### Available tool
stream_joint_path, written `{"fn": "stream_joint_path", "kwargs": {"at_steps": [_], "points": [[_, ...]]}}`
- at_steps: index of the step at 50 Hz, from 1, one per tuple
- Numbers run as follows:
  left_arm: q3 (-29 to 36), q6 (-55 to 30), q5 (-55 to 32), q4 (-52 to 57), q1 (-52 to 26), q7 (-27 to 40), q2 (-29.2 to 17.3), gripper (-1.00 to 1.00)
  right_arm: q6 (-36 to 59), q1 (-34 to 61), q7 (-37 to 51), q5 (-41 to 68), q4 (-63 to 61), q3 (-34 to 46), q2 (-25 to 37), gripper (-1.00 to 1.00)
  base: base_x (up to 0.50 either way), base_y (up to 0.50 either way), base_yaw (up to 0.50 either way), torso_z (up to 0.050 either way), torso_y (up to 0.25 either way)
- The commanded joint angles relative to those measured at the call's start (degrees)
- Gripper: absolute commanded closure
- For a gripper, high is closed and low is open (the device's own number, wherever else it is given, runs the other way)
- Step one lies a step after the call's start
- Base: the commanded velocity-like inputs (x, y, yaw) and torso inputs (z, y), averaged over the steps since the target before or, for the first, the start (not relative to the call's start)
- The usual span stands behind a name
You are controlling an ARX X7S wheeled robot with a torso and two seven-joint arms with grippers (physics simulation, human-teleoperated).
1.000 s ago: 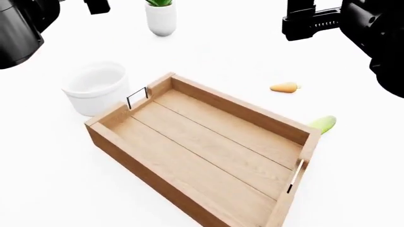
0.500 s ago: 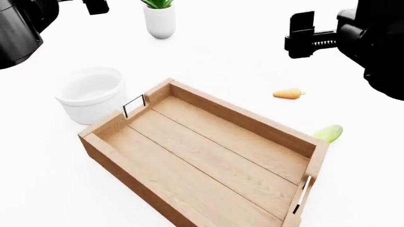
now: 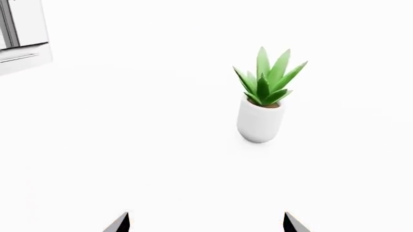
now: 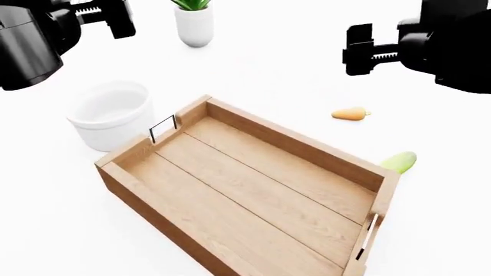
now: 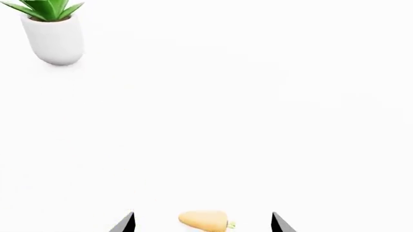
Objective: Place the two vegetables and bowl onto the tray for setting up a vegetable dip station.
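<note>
The wooden tray (image 4: 299, 142) lies diagonally across the middle of the head view, with nothing in it. The white bowl (image 4: 110, 114) stands just off its far left corner. A stubby orange carrot (image 4: 350, 114) rests on the white surface beyond the tray's right side; in the right wrist view the carrot (image 5: 204, 221) lies between the wide-apart fingertips. The green cucumber (image 4: 399, 161) pokes out behind the tray's right corner. My left gripper (image 4: 98, 14) hovers above and behind the bowl, open and holding nothing. My right gripper (image 4: 359, 49) hangs open above the carrot.
A white pot with a green plant (image 4: 194, 22) stands at the back, between the two arms; the plant pot (image 3: 260, 104) lies ahead of the left gripper. A grey cabinet edge (image 3: 22, 34) shows far off in the left wrist view.
The left gripper has come slightly closer to the bowl. The right gripper has shifted slightly. A second ago the view itself moved; tray, bowl and vegetables have kept still since.
</note>
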State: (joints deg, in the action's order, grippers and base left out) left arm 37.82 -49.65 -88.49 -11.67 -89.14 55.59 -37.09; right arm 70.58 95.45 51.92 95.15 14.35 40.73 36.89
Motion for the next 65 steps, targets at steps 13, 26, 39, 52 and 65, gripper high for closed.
{"fn": "stream_joint_path", "kwargs": {"at_steps": [13, 26, 39, 52, 65], "points": [[0.7, -0.1, 0.3, -1.6, 0.4, 0.0, 0.5, -1.00, -7.7, 11.3, -41.1, -26.5, 46.6, 19.4, -18.1, -1.00, 0.00, 0.00, 0.00, 0.000, 0.000], [0.8, 0.1, 0.5, -1.4, 0.5, -0.3, 0.6, -1.00, -9.5, 9.3, -49.4, -50.3, 60.6, 5.7, -26.5, -1.00, 0.00, 0.00, 0.00, 0.000, 0.000], [1.0, 0.1, 0.7, -1.4, 0.5, -0.7, 0.8, -1.00, -8.6, 4.7, -54.2, -86.0, 60.6, -25.4, -29.2, -1.00, 0.00, 0.00, 0.00, 0.000, 0.000], [0.9, 0.5, 0.8, -1.2, 0.7, -1.1, 0.8, -1.00, -14.0, 1.7, -52.8, -93.3, 60.6, -36.3, -29.8, -1.00, 0.00, 0.00, 0.00, 0.000, 0.000], [0.9, 0.5, 0.8, -0.9, 0.6, -1.3, 0.7, -1.00, -18.0, -0.4, -51.5, -95.6, 60.6, -34.1, -30.7, -1.00, 0.00, 0.00, 0.00, 0.000, 0.000]]}}
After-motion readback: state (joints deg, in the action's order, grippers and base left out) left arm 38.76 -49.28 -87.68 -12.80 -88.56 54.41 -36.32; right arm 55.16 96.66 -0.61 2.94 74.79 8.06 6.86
